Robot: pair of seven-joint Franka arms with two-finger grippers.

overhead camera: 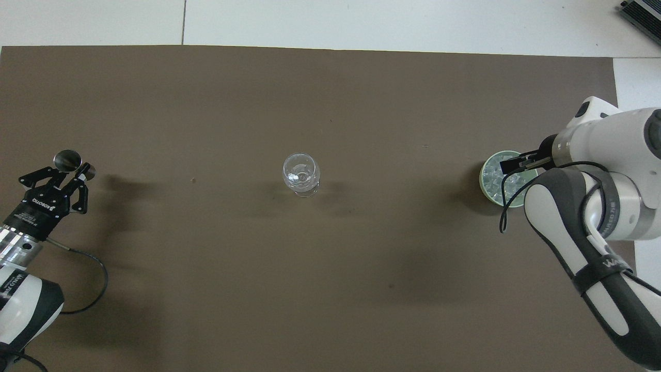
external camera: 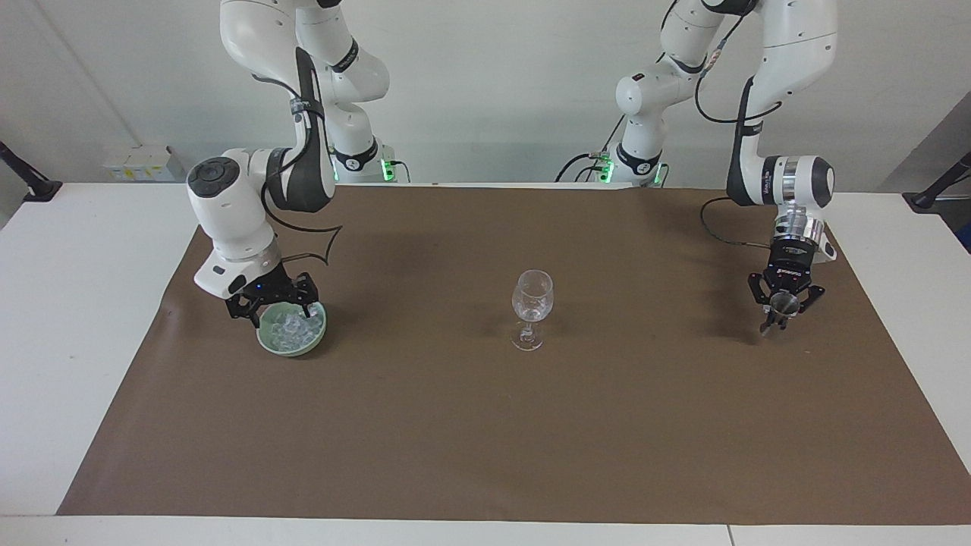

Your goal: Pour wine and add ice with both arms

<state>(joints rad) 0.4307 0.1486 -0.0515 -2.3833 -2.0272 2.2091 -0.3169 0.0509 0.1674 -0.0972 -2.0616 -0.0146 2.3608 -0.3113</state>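
Note:
A pale green bowl [external camera: 297, 345] holds a heap of clear ice [external camera: 293, 327] toward the right arm's end of the table; the bowl [overhead camera: 486, 189] and ice [overhead camera: 493, 178] also show in the overhead view. My right gripper [external camera: 274, 309] is open, its fingertips low at the bowl's rim; from above it [overhead camera: 515, 165] covers part of the bowl. A clear stemmed glass [external camera: 532, 307] stands upright mid-mat, also in the overhead view [overhead camera: 301, 173]. My left gripper [external camera: 781, 307] is shut on a small steel jigger [external camera: 777, 315] low over the mat; both gripper [overhead camera: 72, 168] and jigger [overhead camera: 67, 160] show from above.
A brown mat [external camera: 485, 425] covers most of the white table [external camera: 68, 303]. The bowl, the glass and the jigger lie in one row across the mat. A dark device [overhead camera: 642, 15] sits at the table's corner farthest from the robots.

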